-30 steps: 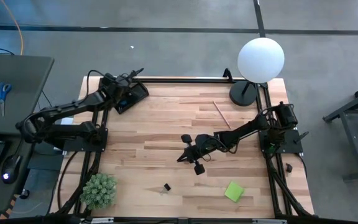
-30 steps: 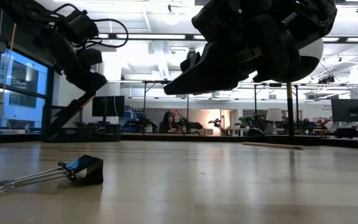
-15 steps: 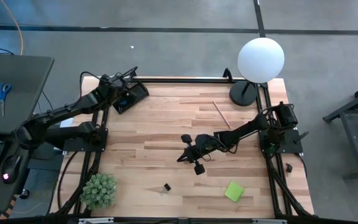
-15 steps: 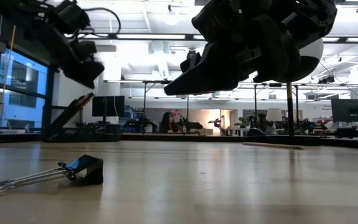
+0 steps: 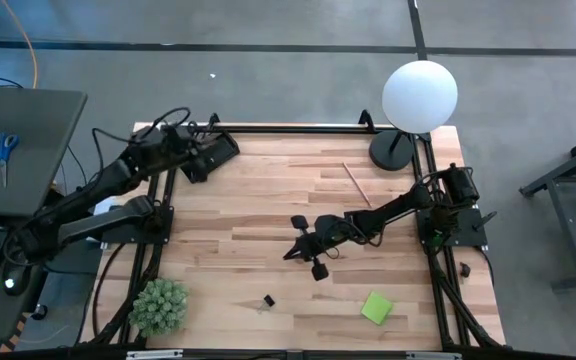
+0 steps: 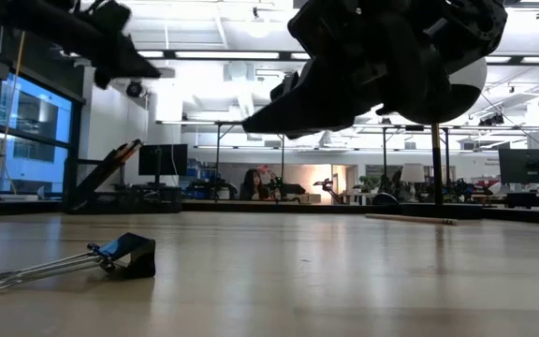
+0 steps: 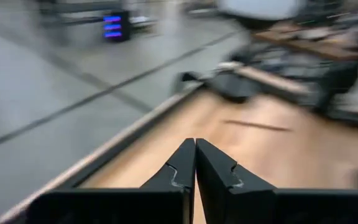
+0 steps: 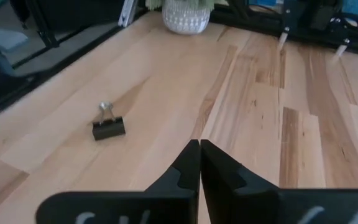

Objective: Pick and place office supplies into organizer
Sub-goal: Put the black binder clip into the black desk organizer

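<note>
Black binder clip (image 8: 108, 127) lies on the wooden table (image 5: 268, 210); both arms' fingers are pressed together, empty.

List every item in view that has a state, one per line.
left gripper: fingers shut, empty, over the table's far-left corner.
right gripper: fingers shut, empty, mid-table.
binder clip: lying loose on the wood.
pencil: flat near the lamp base.
sticky-note pad: flat on the table.
organizer: at the far-left corner.
</note>
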Controlling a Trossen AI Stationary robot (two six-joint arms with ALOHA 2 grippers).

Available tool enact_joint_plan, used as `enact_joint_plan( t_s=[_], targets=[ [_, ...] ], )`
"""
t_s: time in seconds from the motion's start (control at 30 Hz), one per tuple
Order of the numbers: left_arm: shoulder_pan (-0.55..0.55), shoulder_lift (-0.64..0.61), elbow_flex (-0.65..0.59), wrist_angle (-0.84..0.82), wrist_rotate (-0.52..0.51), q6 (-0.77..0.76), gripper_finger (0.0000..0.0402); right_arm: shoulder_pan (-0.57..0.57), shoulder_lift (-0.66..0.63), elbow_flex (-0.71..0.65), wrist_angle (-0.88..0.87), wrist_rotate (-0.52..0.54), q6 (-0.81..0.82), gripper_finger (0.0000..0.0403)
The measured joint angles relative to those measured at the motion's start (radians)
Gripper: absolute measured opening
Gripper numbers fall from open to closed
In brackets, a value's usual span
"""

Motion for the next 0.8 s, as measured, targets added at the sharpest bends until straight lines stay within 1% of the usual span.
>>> enact_joint_plan(
  t_s=[0.07, 0.1, 0.17, 0.23, 0.3, 0.37, 0.47, 0.57, 0.67, 0.8],
  targets=[
    [-0.01, 0.003, 0.0, 0.028, 0.111, -0.015, 0.0001, 0.001, 0.0, 0.0, 0.009, -0.003, 0.013, 0.0003],
    [-0.027, 0.01, 0.0, 0.049, 0.142, -0.021, 0.0001, 0.004, 0.0, 0.0, 0.009, -0.003, 0.014, 0.0004],
    [-0.084, 0.031, -0.003, 0.104, 0.166, -0.035, 0.0001, 0.009, 0.0, 0.0, 0.008, 0.002, 0.016, 0.0009],
    [-0.161, 0.059, -0.014, 0.169, 0.16, -0.046, 0.0001, 0.014, 0.0, 0.0, 0.01, 0.007, 0.034, 0.0015],
    [-0.25, 0.091, -0.025, 0.245, 0.12, -0.046, 0.0, 0.014, 0.0, 0.0, 0.01, 0.007, 0.053, 0.0025],
    [-0.343, 0.131, -0.026, 0.315, 0.053, -0.046, 0.0, 0.014, 0.0, 0.0, 0.011, 0.008, 0.079, 0.0041],
    [-0.469, 0.177, -0.027, 0.383, -0.051, -0.027, 0.0, 0.014, 0.0, 0.0, 0.01, 0.003, 0.126, 0.0072],
    [-0.576, 0.195, -0.027, 0.43, -0.121, 0.012, 0.0, 0.028, 0.0, 0.0, 0.01, 0.01, 0.165, 0.0106],
    [-0.681, 0.211, -0.027, 0.431, -0.166, 0.048, 0.0, 0.057, 0.0, 0.0, 0.01, 0.079, 0.167, 0.0136],
    [-0.804, 0.225, -0.027, 0.441, -0.173, 0.073, 0.0, 0.096, 0.007, 0.003, 0.048, 0.201, 0.137, 0.0165]
  ],
)
